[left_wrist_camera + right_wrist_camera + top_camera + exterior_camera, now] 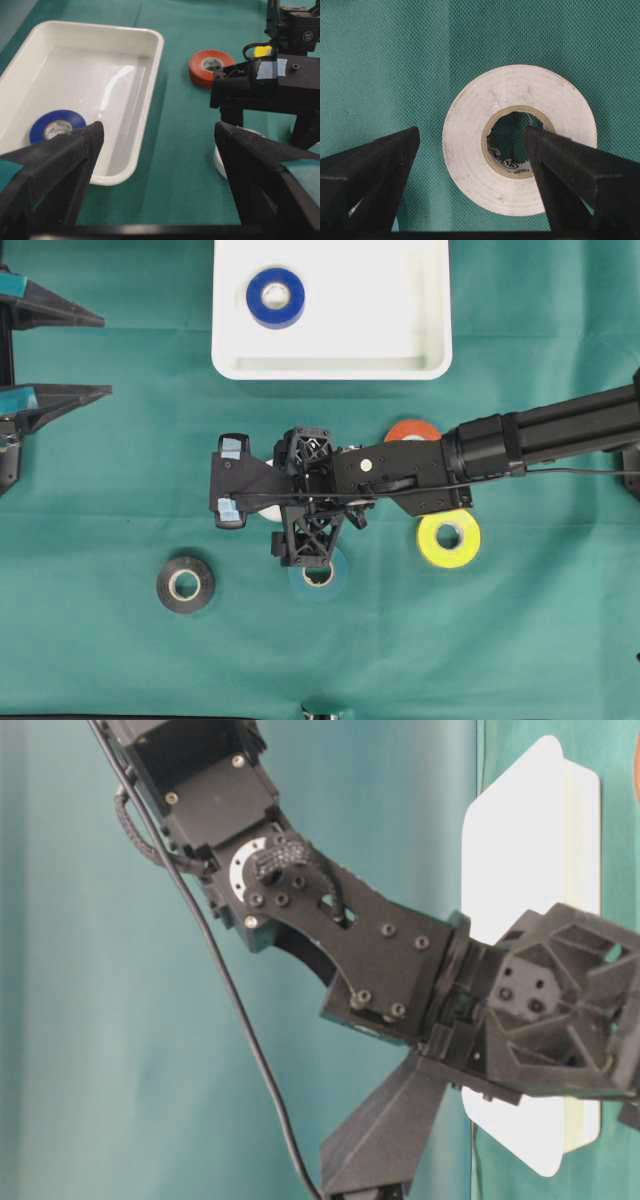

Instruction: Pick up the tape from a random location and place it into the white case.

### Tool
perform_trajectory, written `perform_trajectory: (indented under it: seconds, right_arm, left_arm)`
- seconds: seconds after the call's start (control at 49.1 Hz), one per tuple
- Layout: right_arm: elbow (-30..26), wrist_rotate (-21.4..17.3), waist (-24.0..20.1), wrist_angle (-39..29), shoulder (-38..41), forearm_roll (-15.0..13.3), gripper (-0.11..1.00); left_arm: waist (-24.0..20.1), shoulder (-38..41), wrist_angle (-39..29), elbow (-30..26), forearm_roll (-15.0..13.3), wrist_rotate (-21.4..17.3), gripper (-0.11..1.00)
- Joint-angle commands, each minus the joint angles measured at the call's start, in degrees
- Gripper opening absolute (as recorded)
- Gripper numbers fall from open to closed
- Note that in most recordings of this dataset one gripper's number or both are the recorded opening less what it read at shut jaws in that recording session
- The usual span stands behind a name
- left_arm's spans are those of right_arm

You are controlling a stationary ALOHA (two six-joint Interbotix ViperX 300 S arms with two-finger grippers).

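- The flat white roll of tape with a tan cardboard core (pixel 519 159) lay on its side on the green-cloth counter (pixel 520 640), hole facing up, so no real long axis to line up with.
- In the right wrist view it sat off-centre: one of the black fingers (pixel 370 172) stood clear of its rim, while the other looked to sit over the core hole, so I'd guess that one goes inside and the grab pinches one wall of the roll.
- The right gripper (pixel 231 481) was spread wide open with nothing in it.
- That arm reached across the middle, wrist tipped down over the roll.
- The left gripper (pixel 160 165) was also wide open and empty, parked well off to the side.
- The shallow white plastic case with a raised rim (pixel 435 350) was further up the counter, already holding a blue tape roll (pixel 276 297).
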State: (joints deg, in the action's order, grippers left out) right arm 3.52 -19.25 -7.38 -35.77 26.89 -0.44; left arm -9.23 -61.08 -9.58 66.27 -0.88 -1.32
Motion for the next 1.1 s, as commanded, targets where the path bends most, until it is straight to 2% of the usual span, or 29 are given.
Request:
perform_trajectory:
  seconds: [0.0, 0.265, 0.366, 0.428, 0.55, 0.631, 1.079]
  right_arm:
    - [-0.53, -0.18, 0.18, -0.09, -0.44, 0.0, 0.92]
    - [-0.53, -0.26, 0.18, -0.09, -0.35, 0.0, 0.91]
    - [-0.53, -0.26, 0.18, 0.0, -0.44, -0.09, 0.86]
    - [-0.53, -0.26, 0.26, 0.0, -0.44, -0.44, 0.76]
    - [-0.44, -0.18, 0.35, 0.09, -0.44, -0.97, 0.46]
    - [-0.53, -0.18, 0.26, -0.09, -0.44, -0.97, 0.38]
    - [-0.53, 0.09, 0.18, 0.18, -0.88, -0.97, 0.35]
  left_arm:
    - [-0.18, 0.62, 0.26, -0.7, 0.09, -0.09, 0.97]
    - [-0.18, 0.62, 0.35, -0.7, 0.09, -0.09, 0.97]
    - [-0.09, 0.62, 0.35, -0.7, 0.0, -0.09, 0.97]
    - [-0.09, 0.62, 0.26, -0.7, 0.09, -0.09, 0.97]
    - [-0.18, 0.62, 0.26, -0.7, 0.0, -0.09, 0.97]
    - [-0.18, 0.62, 0.35, -0.7, 0.09, -0.09, 0.97]
    - [-0.18, 0.62, 0.35, -0.7, 0.09, -0.09, 0.97]
